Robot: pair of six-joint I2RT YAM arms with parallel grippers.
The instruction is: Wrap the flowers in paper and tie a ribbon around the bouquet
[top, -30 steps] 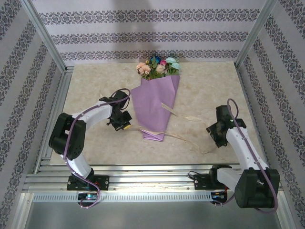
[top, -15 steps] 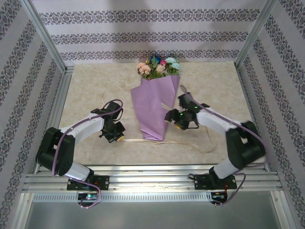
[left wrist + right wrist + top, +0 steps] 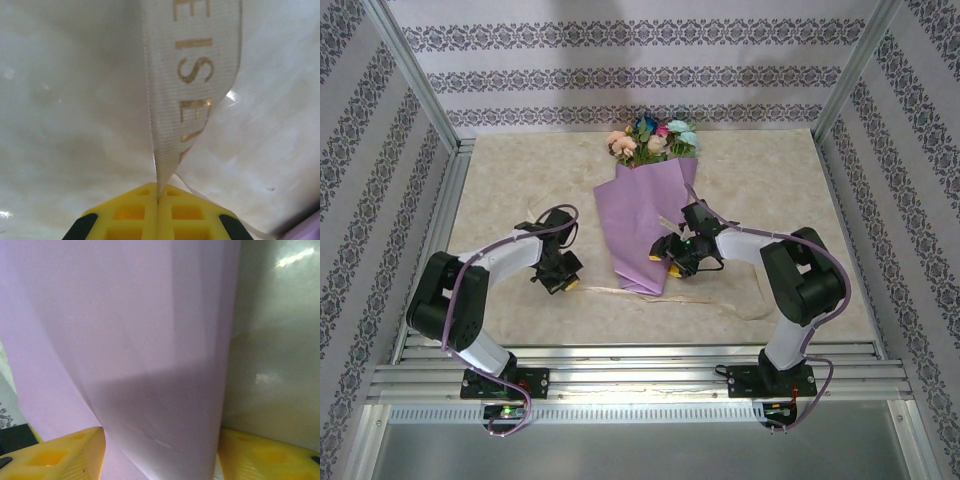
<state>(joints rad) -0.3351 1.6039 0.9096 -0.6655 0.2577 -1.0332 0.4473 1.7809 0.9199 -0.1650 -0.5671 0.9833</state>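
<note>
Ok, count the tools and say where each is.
2. The left tool, left of the bouquet, shut on the ribbon; the right tool at its right edge, paper between the jaws.

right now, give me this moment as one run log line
left pincer: shut on ribbon | right pincer: open, astride paper | ribbon: not yet tied

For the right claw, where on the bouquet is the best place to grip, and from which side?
Probably the narrow near end of the bouquet, from its right edge. It lies flat and tapers there, away from the flowers, so open jaws can span it; the right claw straddles it there.
</note>
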